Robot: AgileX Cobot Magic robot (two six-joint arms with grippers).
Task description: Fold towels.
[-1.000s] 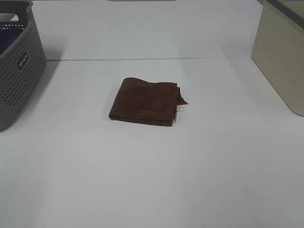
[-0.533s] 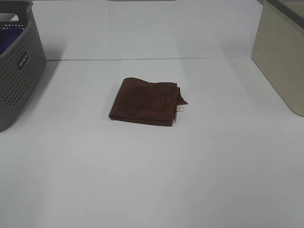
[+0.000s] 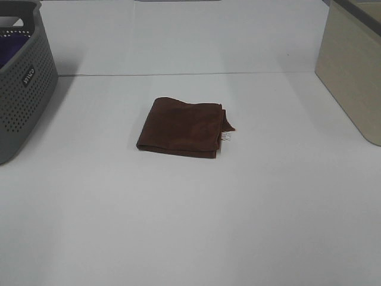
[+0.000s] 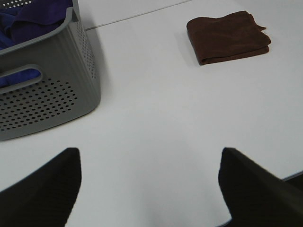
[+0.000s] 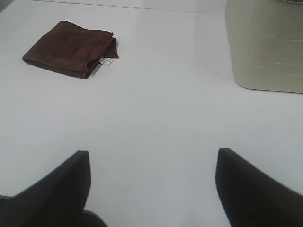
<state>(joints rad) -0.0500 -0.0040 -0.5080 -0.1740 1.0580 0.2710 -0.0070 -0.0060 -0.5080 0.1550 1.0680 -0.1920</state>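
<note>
A brown towel (image 3: 183, 127) lies folded into a flat square near the middle of the white table (image 3: 196, 226), a small white tag at its right edge. It also shows in the left wrist view (image 4: 228, 37) and the right wrist view (image 5: 71, 48). Neither arm shows in the high view. My left gripper (image 4: 149, 189) is open and empty, well short of the towel and near the grey basket. My right gripper (image 5: 151, 189) is open and empty over bare table, far from the towel.
A grey perforated basket (image 3: 24, 89) holding purple cloth (image 4: 28, 19) stands at the left edge. A beige bin (image 3: 354, 65) stands at the right edge; it also shows in the right wrist view (image 5: 265, 45).
</note>
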